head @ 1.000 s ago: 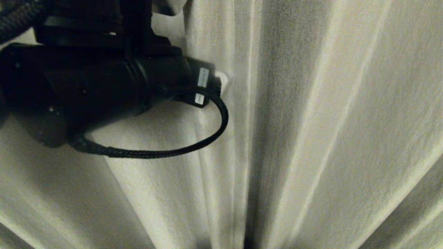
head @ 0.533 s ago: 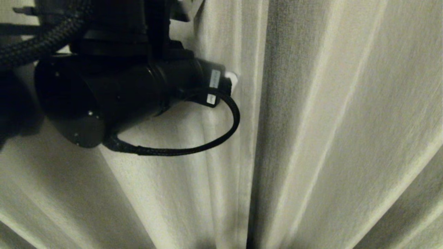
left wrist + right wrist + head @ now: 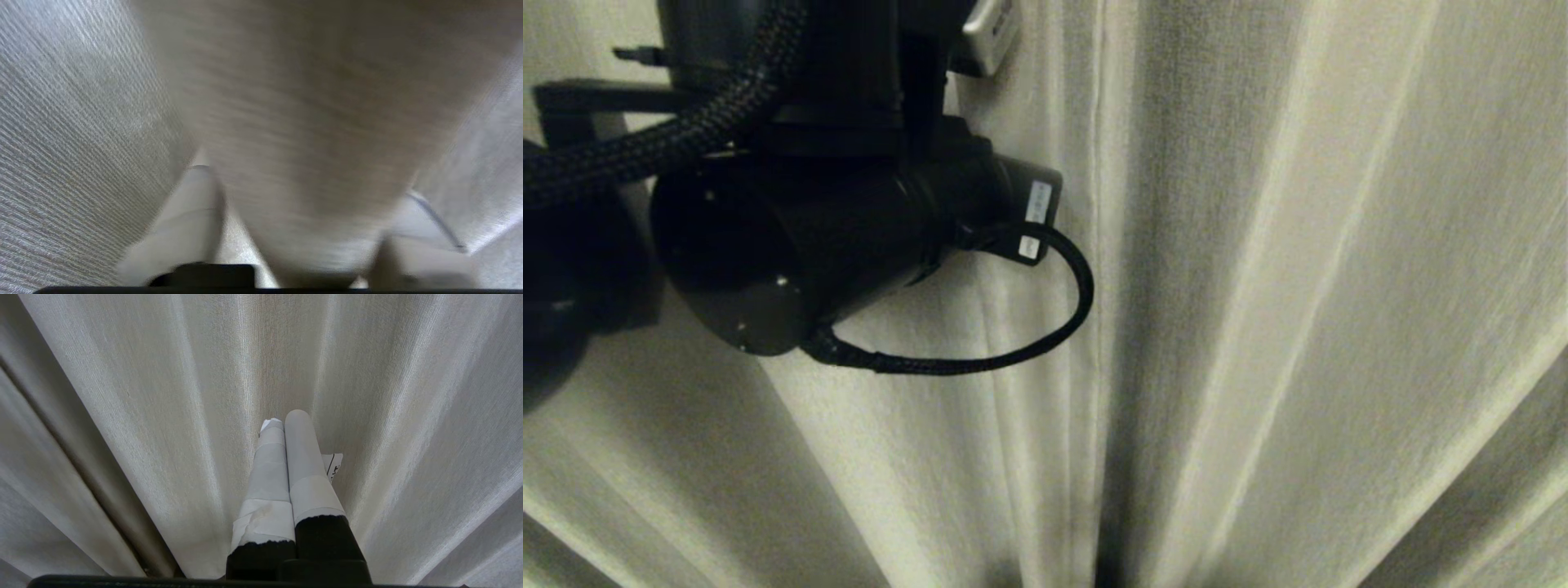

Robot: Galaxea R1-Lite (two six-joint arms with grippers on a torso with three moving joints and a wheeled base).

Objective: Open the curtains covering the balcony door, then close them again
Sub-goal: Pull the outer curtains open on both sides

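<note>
Cream woven curtains [image 3: 1258, 327], slightly sheer, fill every view in deep vertical pleats. Two hemmed edges meet in a dark seam running down the middle of the head view; panels drawn together, no glass or frame of the balcony door visible behind them.

Handling, as judged: light, soft, limp cloth. It will fold and bunch rather than push as a sheet, and a thin pinch may slip out. Best hold looks to be the doubled hem at the meeting edge, or a whole pleat gathered between both fingers, then drawn sideways along the rail, not tugged downward.

Left gripper [image 3: 306, 228]: black arm reaches in from the upper left of the head view, up against the left panel just beside the seam. Left wrist view shows the pale taped fingers [image 3: 188, 220] standing partly apart with a thick fold of fabric between them. Whether they clamp it firmly, cannot tell.

Right gripper [image 3: 286, 424]: fingers pressed together, nothing between them, pointing at the cloth. Idle.

Writing: small white labels on the left wrist's black housing, and a white tag with dark marks beside the right fingers. None legible.
</note>
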